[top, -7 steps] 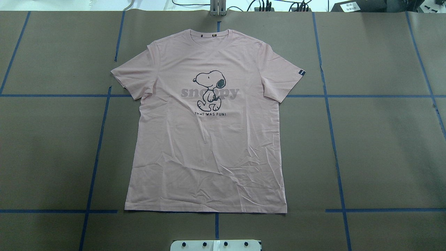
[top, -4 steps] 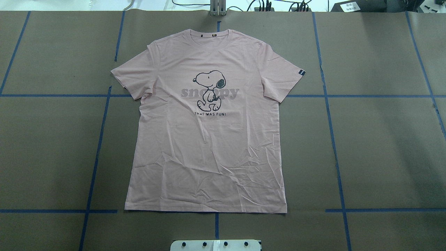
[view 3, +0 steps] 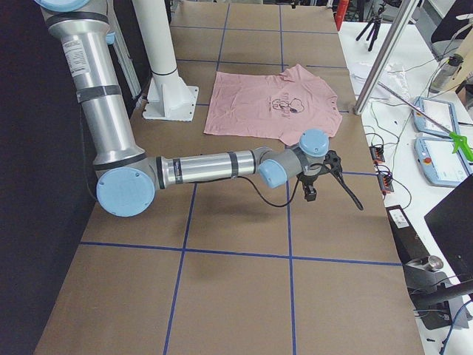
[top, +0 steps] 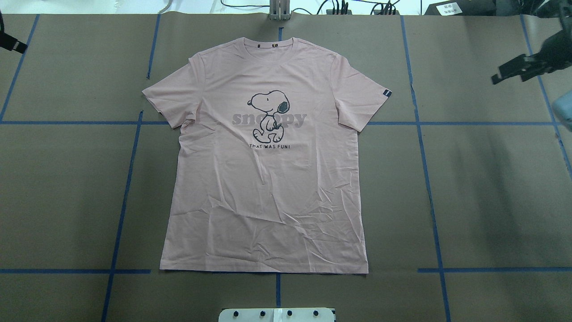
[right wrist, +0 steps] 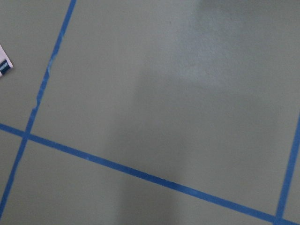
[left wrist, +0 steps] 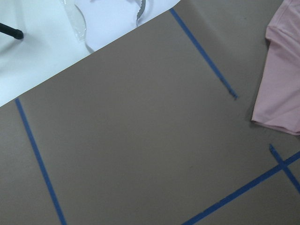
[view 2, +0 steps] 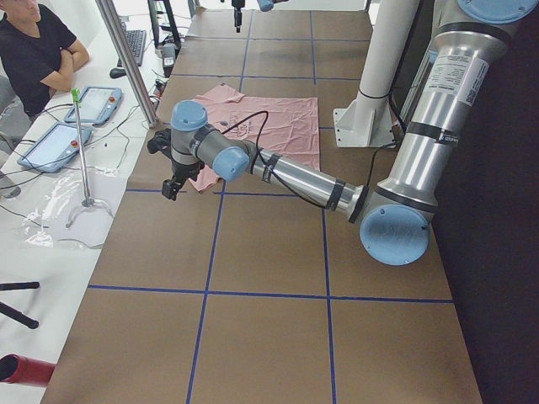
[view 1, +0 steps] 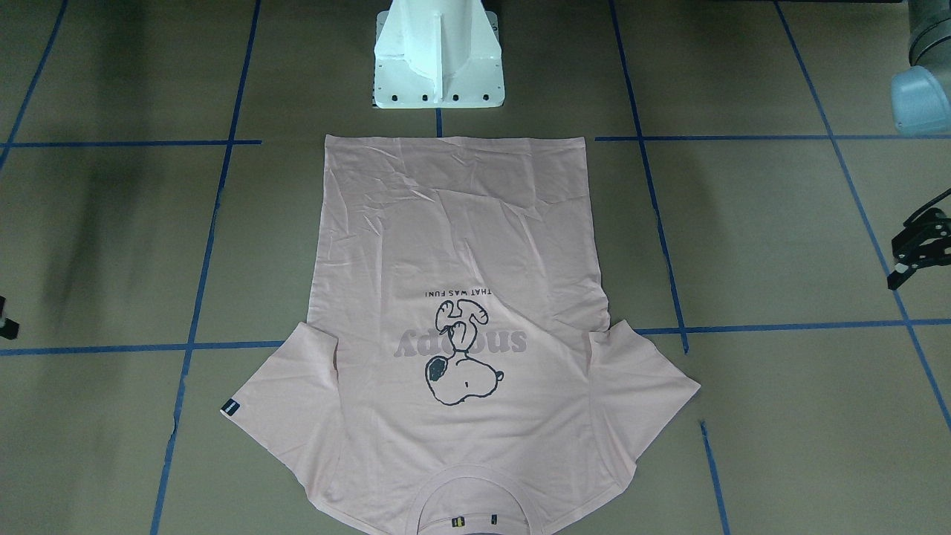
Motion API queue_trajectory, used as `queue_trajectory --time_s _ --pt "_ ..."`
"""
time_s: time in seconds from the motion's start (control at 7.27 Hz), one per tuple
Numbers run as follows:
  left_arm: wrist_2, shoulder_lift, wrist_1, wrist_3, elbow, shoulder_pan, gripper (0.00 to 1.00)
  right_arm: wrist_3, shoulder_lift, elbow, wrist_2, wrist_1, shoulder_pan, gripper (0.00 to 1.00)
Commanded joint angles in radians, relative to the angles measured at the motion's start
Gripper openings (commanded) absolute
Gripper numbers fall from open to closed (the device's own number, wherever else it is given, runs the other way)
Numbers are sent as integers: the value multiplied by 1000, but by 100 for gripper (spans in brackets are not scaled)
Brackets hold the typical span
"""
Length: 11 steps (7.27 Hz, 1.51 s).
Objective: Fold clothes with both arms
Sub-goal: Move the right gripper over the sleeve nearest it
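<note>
The pale pink T-shirt [top: 268, 188] lies flat and face up on the brown table, neck at the far edge and hem toward the robot base. The cartoon dog print [top: 269, 115] is on its chest. My right gripper [top: 508, 78] hangs open and empty above the table, far right of the tagged sleeve [top: 387, 93]. My left gripper [view 1: 895, 260] is open too, well out beyond the other sleeve [view 1: 643, 394]; only a black sliver of it [top: 9, 42] shows in the overhead view. The left wrist view catches that sleeve's edge [left wrist: 281, 79]. Neither gripper touches the shirt.
The white pedestal [view 1: 438, 59] stands just behind the hem. Blue tape lines [top: 424, 147] grid the brown table cover. A metal post [top: 279, 11] and cables sit past the far edge. A seated person [view 2: 34, 50] and tablets [view 2: 97, 103] are at a side bench.
Both grippers have come into the overhead view at its upper corners, where none showed before. The T-shirt has not moved.
</note>
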Motion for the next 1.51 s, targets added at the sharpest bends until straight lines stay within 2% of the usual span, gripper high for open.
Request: queue_trajectory --time_s 0.0,0.14,0.28,0.41,0.69,0.83,1.38 --pt "4 -23 -131 -168 57 77 100 323 141 -80 -182 79 -187 100" --pt "6 -23 -171 -216 76 97 100 406 182 -94 -256 77 -243 100" --pt "6 -12 -242 -317 81 100 100 483 231 -143 -275 80 -287 100" --pt "6 -12 -299 -381 105 102 100 483 273 -189 -304 80 -324 100" --pt "6 -15 -307 -391 110 100 100 464 322 -258 -376 79 -346 98" --pt "6 -15 -307 -391 108 100 100 407 324 -268 -382 79 -345 97" --pt "4 -9 -307 -390 104 100 100 397 327 -291 -384 79 -345 81"
